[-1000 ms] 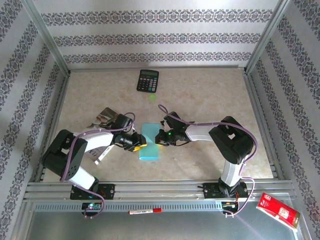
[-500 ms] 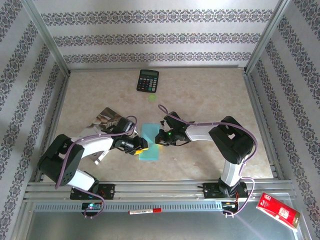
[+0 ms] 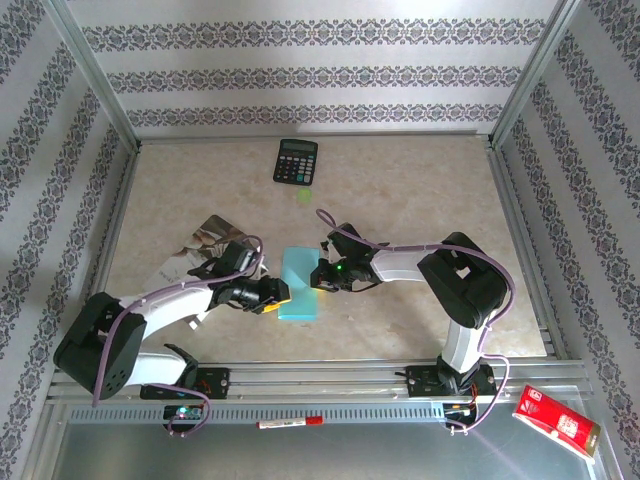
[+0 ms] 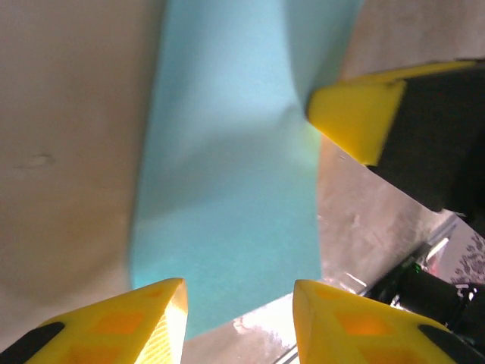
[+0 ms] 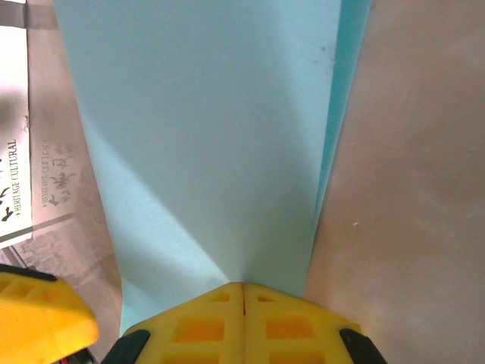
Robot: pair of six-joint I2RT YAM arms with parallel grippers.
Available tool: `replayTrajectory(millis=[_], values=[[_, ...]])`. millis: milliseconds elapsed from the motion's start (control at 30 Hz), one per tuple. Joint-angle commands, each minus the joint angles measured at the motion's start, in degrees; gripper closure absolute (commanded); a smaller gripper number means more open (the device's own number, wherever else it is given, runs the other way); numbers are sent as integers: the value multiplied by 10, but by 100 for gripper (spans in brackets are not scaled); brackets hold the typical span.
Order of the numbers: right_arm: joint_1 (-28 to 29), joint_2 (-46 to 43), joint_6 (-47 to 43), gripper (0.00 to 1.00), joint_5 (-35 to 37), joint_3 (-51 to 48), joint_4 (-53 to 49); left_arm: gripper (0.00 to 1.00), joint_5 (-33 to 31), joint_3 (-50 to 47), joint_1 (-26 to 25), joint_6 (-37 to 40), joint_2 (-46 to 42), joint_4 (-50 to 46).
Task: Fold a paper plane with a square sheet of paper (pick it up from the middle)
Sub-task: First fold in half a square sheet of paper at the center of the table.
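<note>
I see the square sheet of paper (image 3: 298,285) lying on the desk (image 3: 420,190), doubled over into a long strip; it sits between the two claws, well nearer the arm bases than the calculator (image 3: 296,161). The left claw (image 3: 273,297) is at the strip's left edge with its fingers apart. In the left wrist view the paper (image 4: 227,189) runs down into the gap of that claw (image 4: 239,324), and nothing is pinched. The right claw (image 3: 318,277) is at the opposite edge with its fingers together. From its own camera the closed tips (image 5: 242,307) rest on the near end of the paper (image 5: 204,136), where a second layer peeks out along the right side; whether any paper is caught between them I cannot tell. The booklet (image 3: 208,236) lies to the left, partly under the left arm.
</note>
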Motion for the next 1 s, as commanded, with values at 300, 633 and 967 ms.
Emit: replayTrajectory(millis=[300,633,967], values=[[-6,54,-20,100,124,-39,-136,60,-19,0,34,37,25,-74],[-5,51,-20,100,125,-38,-139,62,49,29,44,-27,31,76],[-5,50,-21,100,125,-35,-141,75,43,67,43,8,133,74]])
